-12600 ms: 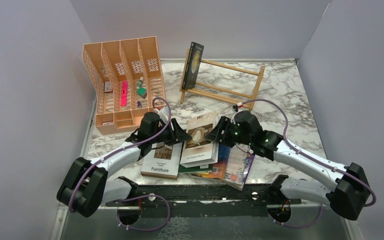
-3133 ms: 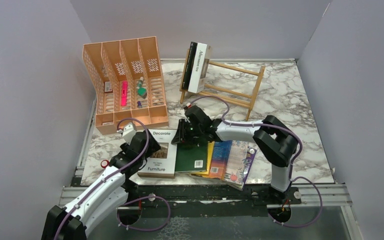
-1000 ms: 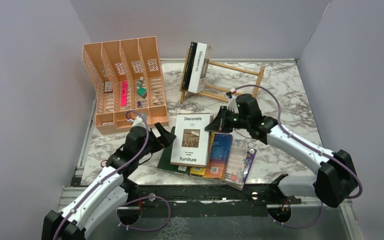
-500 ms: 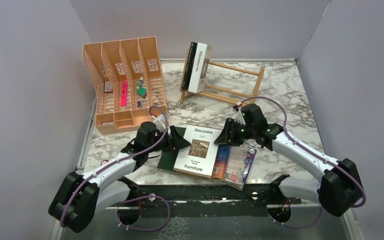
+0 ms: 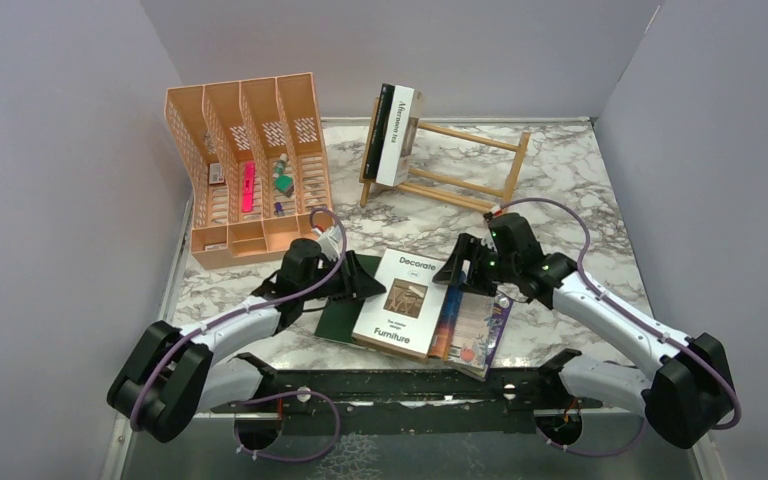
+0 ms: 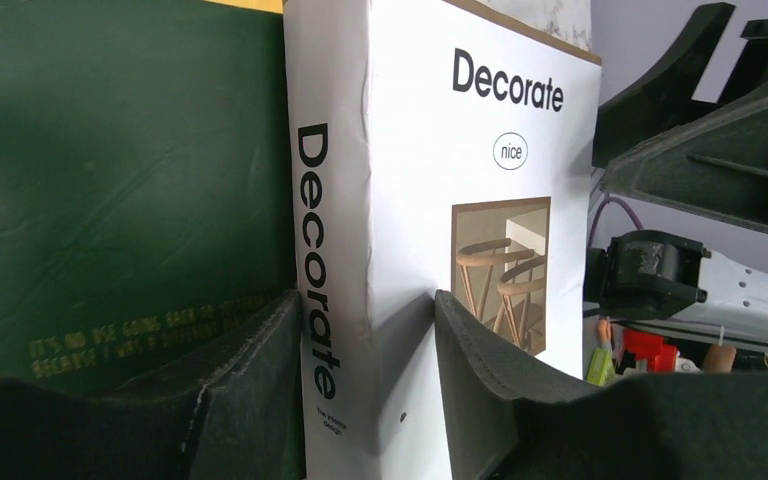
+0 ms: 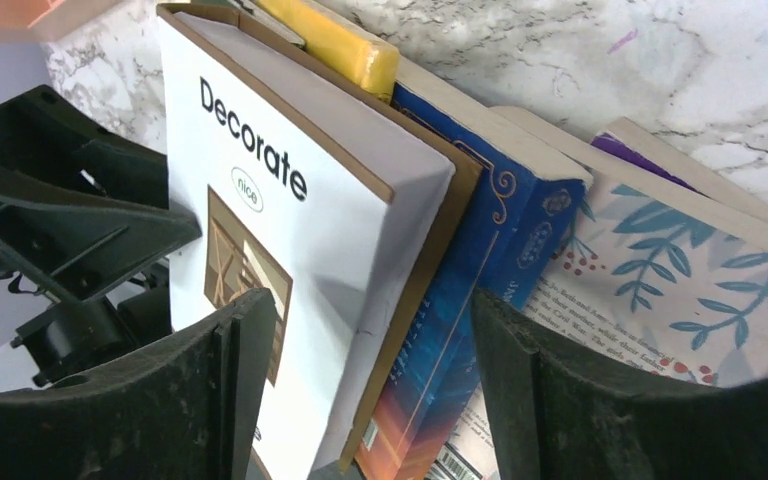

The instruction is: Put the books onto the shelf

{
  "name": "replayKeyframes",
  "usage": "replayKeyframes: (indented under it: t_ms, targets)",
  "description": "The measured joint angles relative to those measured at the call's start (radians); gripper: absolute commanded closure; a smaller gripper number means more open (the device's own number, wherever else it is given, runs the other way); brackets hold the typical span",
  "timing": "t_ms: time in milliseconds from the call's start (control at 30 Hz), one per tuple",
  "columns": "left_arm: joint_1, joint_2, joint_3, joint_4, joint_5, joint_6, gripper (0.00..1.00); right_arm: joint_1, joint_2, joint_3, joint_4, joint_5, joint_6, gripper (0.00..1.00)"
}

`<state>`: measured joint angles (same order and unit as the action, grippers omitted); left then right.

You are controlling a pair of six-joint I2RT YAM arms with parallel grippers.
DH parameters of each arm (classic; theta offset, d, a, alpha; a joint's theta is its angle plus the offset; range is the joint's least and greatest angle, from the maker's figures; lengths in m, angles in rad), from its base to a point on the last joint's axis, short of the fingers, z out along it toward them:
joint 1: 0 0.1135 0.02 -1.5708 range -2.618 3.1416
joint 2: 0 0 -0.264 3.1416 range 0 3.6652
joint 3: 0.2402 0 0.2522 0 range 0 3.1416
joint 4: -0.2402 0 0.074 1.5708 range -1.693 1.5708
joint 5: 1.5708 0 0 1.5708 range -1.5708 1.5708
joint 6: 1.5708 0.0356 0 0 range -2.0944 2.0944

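RISK | left hand (image 6: 360,300) half-closed astride Decorate (image 5: 400,300), you cannot tell if it grips | right hand (image 7: 370,300) wide open, astride the book's other edge | lift early and Decorate slips onto the books (image 5: 475,320)

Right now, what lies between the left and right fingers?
The white Decorate book: left fingers straddle its spine, right fingers its opposite edge. The wrist views show this best.

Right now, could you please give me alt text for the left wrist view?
The left gripper straddles the spine edge of the white Decorate book, one finger either side. A dark green book lies beside it; the right arm shows behind.
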<state>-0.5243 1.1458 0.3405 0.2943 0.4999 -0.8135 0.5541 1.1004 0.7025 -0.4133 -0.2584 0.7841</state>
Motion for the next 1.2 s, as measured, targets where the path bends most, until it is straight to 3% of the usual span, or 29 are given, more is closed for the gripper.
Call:
replayKeyframes:
  t_ms: [233, 633, 1200]
  targets:
    - [-0.041, 0.025, 0.027, 0.008, 0.008, 0.003, 0.53, -0.001, -0.022, -0.084, 0.019, 0.011, 0.079, 0.17]
    - [-0.091, 0.073, 0.065, 0.012, 0.007, 0.002, 0.56, -0.007, -0.104, -0.211, 0.156, -0.019, 0.223, 0.17]
    - [-0.121, 0.114, 0.092, 0.041, 0.097, 0.010, 0.53, -0.006, -0.265, -0.285, 0.180, -0.014, 0.309, 0.38]
